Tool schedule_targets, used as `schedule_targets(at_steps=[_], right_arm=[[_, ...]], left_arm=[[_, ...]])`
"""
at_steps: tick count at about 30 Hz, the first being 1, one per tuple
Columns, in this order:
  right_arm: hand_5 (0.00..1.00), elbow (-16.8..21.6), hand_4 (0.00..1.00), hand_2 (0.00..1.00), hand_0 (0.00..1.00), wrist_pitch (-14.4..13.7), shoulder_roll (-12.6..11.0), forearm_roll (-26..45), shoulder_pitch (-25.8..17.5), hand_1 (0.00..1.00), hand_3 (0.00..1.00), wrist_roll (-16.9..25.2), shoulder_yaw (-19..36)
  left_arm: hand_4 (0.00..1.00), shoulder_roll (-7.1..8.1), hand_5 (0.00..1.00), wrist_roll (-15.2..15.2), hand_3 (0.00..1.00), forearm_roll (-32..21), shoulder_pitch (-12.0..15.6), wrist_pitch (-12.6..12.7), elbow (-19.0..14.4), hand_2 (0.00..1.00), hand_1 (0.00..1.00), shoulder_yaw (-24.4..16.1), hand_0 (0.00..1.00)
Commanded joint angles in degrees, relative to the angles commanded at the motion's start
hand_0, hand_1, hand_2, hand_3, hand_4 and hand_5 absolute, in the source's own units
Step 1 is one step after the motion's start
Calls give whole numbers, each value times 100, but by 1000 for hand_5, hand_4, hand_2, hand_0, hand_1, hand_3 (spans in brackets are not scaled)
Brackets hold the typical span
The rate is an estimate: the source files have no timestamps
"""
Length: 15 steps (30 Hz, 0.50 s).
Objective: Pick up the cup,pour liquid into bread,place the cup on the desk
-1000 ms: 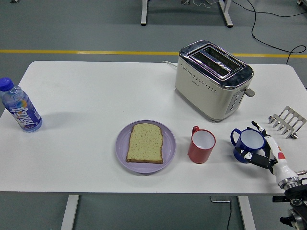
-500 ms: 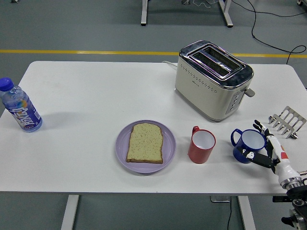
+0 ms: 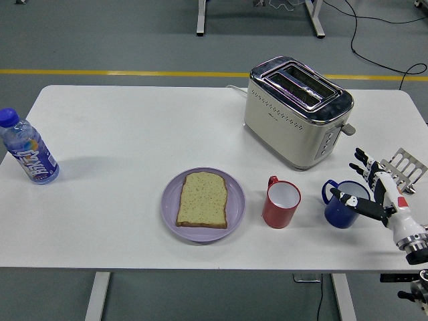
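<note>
A blue cup (image 3: 341, 207) stands upright on the white table at the right, its handle pointing left. My right hand (image 3: 366, 186) is just right of it, fingers spread and raised off the cup, with only the thumb (image 3: 349, 199) reaching over the rim. A red cup (image 3: 281, 204) stands upright left of the blue one. A slice of bread (image 3: 202, 198) lies flat on a purple plate (image 3: 170, 202) near the table's middle. The left arm does not show.
A cream and chrome toaster (image 3: 297, 110) stands behind the cups. A metal toast rack (image 3: 401, 168) sits at the right edge, right behind my hand. A blue-capped water bottle (image 3: 28, 155) stands at the far left.
My right hand has opened and drawn back to the right and up from the blue cup. The cup stays standing on the table.
</note>
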Motion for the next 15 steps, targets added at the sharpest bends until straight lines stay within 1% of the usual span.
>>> schedule_targets(at_steps=[3,4,6,8,9,10,15], right_arm=[[110,276,939,998,998,-85,0,55,4,913,998,10,59],[111,322,934,998,998,-116,8,99,15,900,998,9,75],[111,423,934,998,998,-228,31,276,47,900,998,-7,121],[111,469,934,998,998,-277,43,419,63,900,998,-37,160],[111,501,934,998,998,-275,51,558,78,900,998,-93,213],[158,518,917,896,931,-253,56,676,88,818,892,-160,258],[158,474,917,896,931,-164,76,1223,107,818,892,-356,527]], left_arm=[[396,3,998,-17,611,-59,-4,-3,2,773,756,30,690],[396,3,998,-18,611,-66,-5,-1,2,773,756,33,690],[396,4,998,-20,611,-82,-8,0,1,773,756,46,690],[396,3,998,-22,611,-89,-7,1,1,773,756,49,690],[396,3,998,-24,611,-95,-8,1,0,773,756,53,690],[396,5,998,-25,611,-99,-8,0,-1,773,756,58,690],[396,11,998,-26,611,-105,-13,-1,-1,773,756,67,690]])
